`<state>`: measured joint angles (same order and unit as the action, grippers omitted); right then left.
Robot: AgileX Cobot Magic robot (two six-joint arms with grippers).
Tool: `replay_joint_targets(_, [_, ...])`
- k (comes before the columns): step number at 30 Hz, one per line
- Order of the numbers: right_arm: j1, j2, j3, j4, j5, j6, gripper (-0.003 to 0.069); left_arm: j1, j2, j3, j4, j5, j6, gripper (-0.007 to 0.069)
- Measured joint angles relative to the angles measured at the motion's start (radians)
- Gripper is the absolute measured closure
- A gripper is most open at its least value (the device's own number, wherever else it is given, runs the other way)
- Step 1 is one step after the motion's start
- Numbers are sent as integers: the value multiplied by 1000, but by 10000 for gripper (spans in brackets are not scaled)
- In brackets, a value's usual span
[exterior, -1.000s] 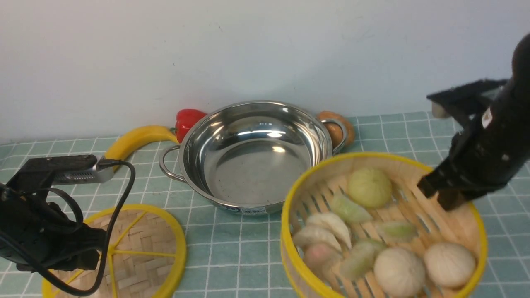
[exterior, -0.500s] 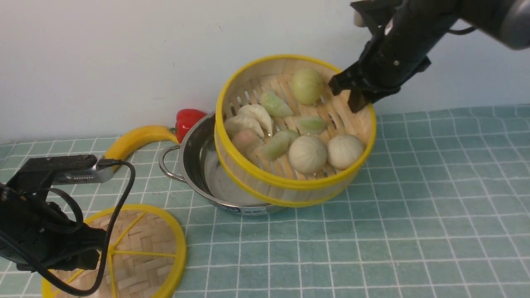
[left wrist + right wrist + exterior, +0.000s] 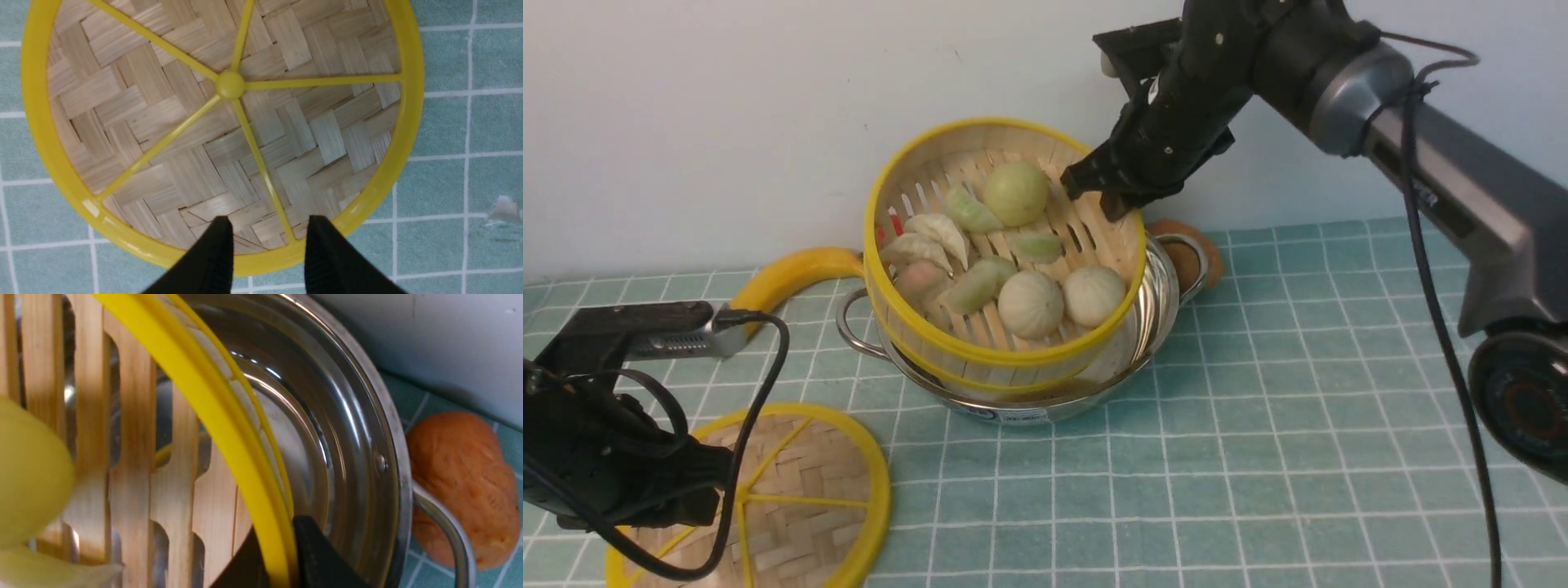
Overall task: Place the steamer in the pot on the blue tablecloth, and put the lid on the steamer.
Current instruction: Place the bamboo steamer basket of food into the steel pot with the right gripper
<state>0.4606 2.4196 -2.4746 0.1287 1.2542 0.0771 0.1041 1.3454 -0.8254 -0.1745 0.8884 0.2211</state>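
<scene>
The steamer (image 3: 1001,355), a yellow-rimmed bamboo basket holding dumplings and buns, hangs tilted in the steel pot (image 3: 1156,298) on the blue tablecloth (image 3: 1258,425). Its front lower edge is down inside the pot's rim. My right gripper (image 3: 1094,192) is shut on the steamer's far right rim (image 3: 229,428), one finger (image 3: 318,555) outside the wall and one inside. The lid (image 3: 800,482), a flat woven disc with yellow spokes, lies on the cloth at front left. My left gripper (image 3: 267,222) hovers open over the lid's (image 3: 261,122) edge, holding nothing.
A banana (image 3: 792,273) lies behind the pot on the left. A brown lumpy food item (image 3: 1192,245) sits just behind the pot's right handle (image 3: 445,535). The white wall stands close behind. My left arm (image 3: 613,465) covers part of the lid.
The right arm carried the steamer from the front right up, leftward over the pot and down into it. The left arm and the lid have not moved.
</scene>
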Motion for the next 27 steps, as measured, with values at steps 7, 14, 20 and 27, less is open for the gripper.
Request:
replay_joint_targets(7, [0, 43, -8, -44, -5, 9, 605, 0, 0, 0, -1, -2, 0, 382])
replay_joint_targets(14, [-1, 66, -8, -81, -5, 15, 605, 0, 0, 0, -2, -2, 0, 382])
replay_joint_targets(20, [-1, 80, -9, -86, -13, 13, 605, 0, 0, 0, -5, -2, 0, 382])
replay_joint_targets(27, [-1, 124, -9, -85, -73, 15, 605, 0, 0, 0, -14, -2, 0, 382])
